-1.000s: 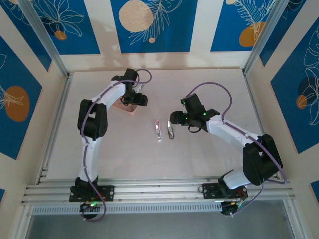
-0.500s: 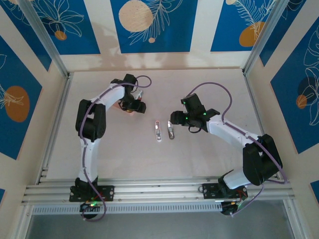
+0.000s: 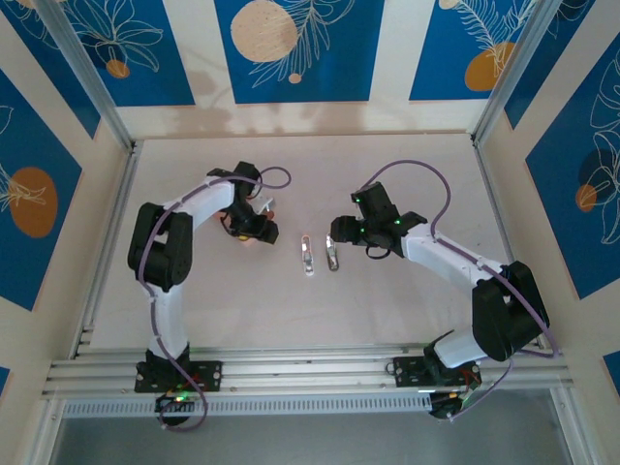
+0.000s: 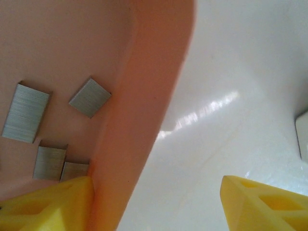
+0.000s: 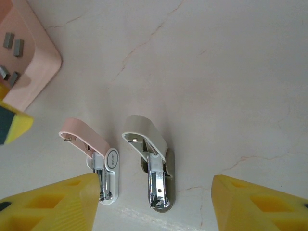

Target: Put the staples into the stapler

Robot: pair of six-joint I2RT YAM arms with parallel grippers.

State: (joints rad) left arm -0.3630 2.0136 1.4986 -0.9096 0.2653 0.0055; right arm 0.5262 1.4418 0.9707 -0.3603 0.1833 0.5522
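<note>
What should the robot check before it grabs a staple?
1. Staples lying in the pink tray: ok, four little stacks.
2. Left hand lined up on a stack: not ok, its fingers straddle the tray's wall.
3. Left hand open: ok.
4. Pink stapler and pale stapler flipped open: ok.
5. Right hand open and empty near the staplers: ok.
6. Room inside the staplers' channels: cannot tell.
</note>
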